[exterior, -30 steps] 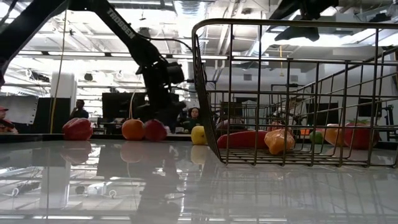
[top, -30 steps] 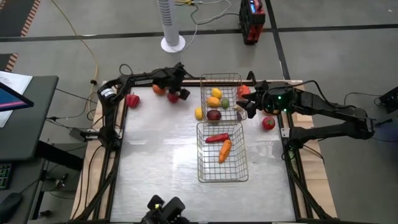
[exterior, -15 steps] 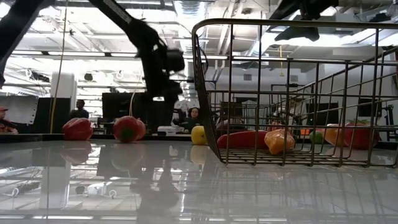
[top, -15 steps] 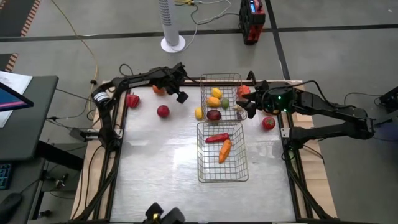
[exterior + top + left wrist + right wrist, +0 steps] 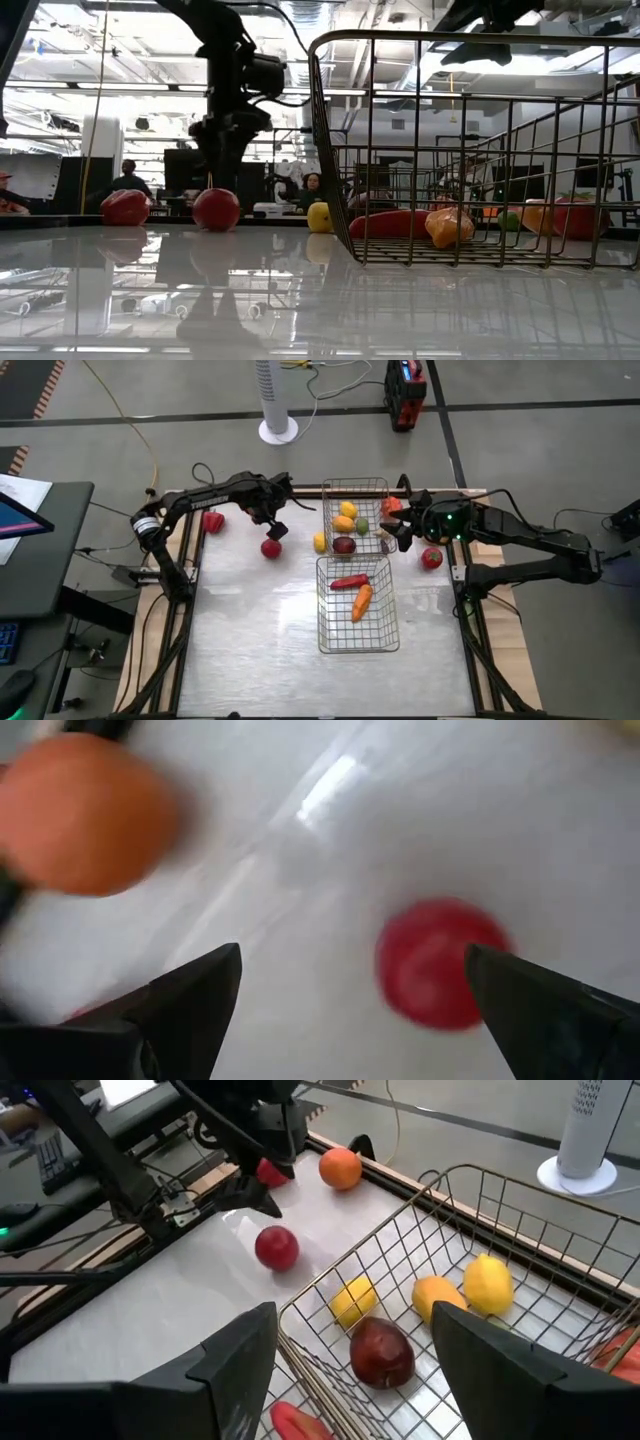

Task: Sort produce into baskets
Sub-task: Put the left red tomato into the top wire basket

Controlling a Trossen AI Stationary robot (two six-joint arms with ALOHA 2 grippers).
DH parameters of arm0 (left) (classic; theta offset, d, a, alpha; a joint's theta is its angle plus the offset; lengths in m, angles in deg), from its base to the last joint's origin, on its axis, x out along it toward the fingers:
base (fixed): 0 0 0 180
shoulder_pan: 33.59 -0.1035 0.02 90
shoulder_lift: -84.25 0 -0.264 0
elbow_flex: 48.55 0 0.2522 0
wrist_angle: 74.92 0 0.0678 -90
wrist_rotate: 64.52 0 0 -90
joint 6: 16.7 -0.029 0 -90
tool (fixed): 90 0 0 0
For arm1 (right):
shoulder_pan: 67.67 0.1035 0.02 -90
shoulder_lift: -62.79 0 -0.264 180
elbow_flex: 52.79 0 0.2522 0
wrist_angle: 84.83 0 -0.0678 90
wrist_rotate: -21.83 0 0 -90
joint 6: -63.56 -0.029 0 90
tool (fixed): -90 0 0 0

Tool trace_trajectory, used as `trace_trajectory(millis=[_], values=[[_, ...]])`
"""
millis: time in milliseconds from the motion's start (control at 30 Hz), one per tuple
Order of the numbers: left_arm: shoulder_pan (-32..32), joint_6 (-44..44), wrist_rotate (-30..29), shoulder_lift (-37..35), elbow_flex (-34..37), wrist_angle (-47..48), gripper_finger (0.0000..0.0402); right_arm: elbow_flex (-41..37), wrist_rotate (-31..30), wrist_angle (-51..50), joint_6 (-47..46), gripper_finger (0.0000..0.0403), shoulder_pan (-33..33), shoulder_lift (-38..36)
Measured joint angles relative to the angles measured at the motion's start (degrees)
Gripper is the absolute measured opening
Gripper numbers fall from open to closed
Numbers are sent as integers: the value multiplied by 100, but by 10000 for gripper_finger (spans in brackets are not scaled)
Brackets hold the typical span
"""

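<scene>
A round red fruit (image 5: 271, 547) rests on the white table left of the far basket (image 5: 356, 488); it also shows in the low view (image 5: 216, 209) and the left wrist view (image 5: 440, 960). My left gripper (image 5: 273, 525) hangs open just above it, pointing down, and touches nothing (image 5: 352, 960). My right gripper (image 5: 399, 536) is open and empty at the far basket's right side (image 5: 355, 1315). The far basket holds lemons, a lime and a dark red apple (image 5: 344, 544). The near basket (image 5: 357, 645) holds a red pepper (image 5: 349, 581) and a carrot (image 5: 361, 602).
An orange (image 5: 340, 1167) and a red pepper (image 5: 213, 520) lie at the far left. A lemon (image 5: 320, 542) lies against the far basket's left wall. A tomato (image 5: 431, 558) lies at the right edge. The near half of the table is bare on the left.
The red fruit has rolled from beside the orange at the far edge toward the near edge and now lies apart from it. My left gripper has risen, then moved toward the near left, and now stands over the fruit.
</scene>
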Motion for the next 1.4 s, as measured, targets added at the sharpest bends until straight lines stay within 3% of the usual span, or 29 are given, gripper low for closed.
trace_trajectory(millis=[133,267,533,700,833,1000,1400], values=[[131,64,641,9,277,-17,377,0,157,1,-18,291,0,0],[419,-269,844,-1,301,366,381,0,185,-3,-20,291,2,0],[1035,-833,90,-42,364,-11,381,0,185,1,72,291,0,0],[1079,-873,150,-35,945,-318,381,0,228,1,40,291,0,0],[1024,-963,-155,-31,1529,-879,381,0,293,0,-23,291,0,0],[1032,-808,-53,-31,1885,-1354,381,0,296,1,-26,291,0,0],[1173,-660,129,-31,1921,-2106,361,0,327,3,-74,291,0,0]])
